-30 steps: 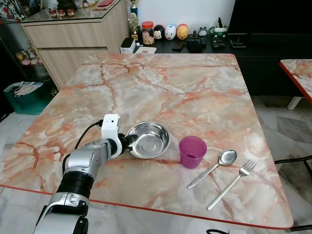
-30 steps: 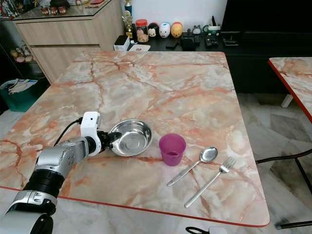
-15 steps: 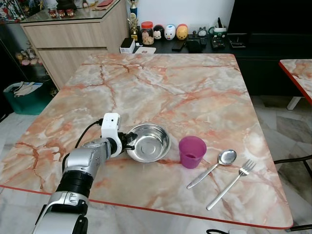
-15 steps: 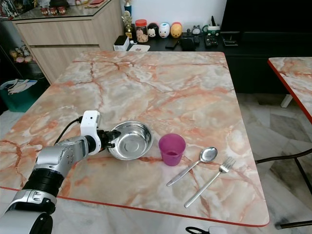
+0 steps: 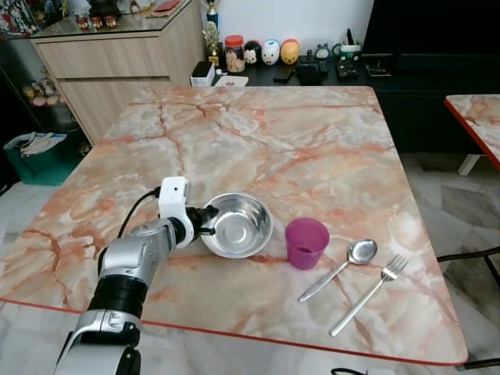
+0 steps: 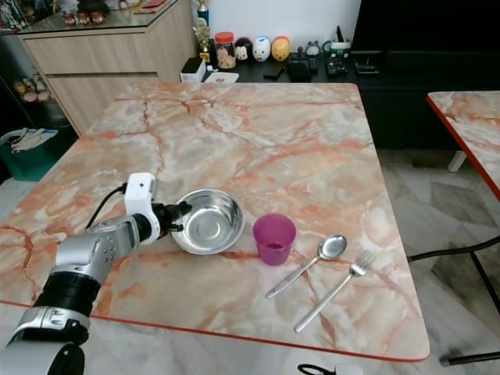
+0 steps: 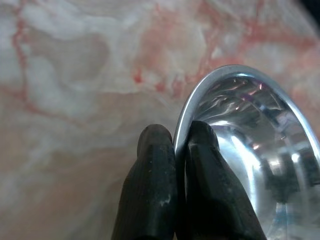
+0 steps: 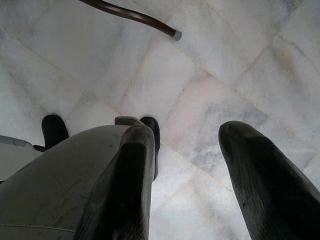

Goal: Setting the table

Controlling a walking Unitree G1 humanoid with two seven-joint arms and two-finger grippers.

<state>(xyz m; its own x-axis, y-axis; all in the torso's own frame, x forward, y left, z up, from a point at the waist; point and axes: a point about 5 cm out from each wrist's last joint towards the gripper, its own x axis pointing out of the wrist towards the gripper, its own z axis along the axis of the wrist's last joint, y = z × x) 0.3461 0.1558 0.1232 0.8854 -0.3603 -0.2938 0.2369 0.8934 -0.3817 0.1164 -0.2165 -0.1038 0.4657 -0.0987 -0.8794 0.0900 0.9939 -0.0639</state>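
- The marble desk [image 5: 312,148], veined in orange and white with a red edge, carries all the tableware along its near side.
- A wooden cabinet [image 5: 117,62] stands beyond the desk's far left corner, and a dark low shelf [image 5: 312,74] with jars and small figurines runs along the wall behind.
- A teal bin [image 5: 39,160] sits on the floor to the left of the desk.
- The left gripper [image 6: 178,215] reaches in low over the desk at the steel bowl's left rim; in the left wrist view its two fingers [image 7: 155,175] are pinched narrow on that rim, one outside and one inside.
- The steel bowl [image 5: 237,226] sits slightly tilted, near the desk's front edge, left of the cup.
- The purple cup [image 5: 305,243] stands upright just right of the bowl.
- The spoon [image 5: 340,268] lies right of the cup, with the fork [image 5: 371,293] beside it, both angled alike.
- The right gripper [image 8: 185,175] hangs over the pale tiled floor, fingers spread wide, holding nothing.
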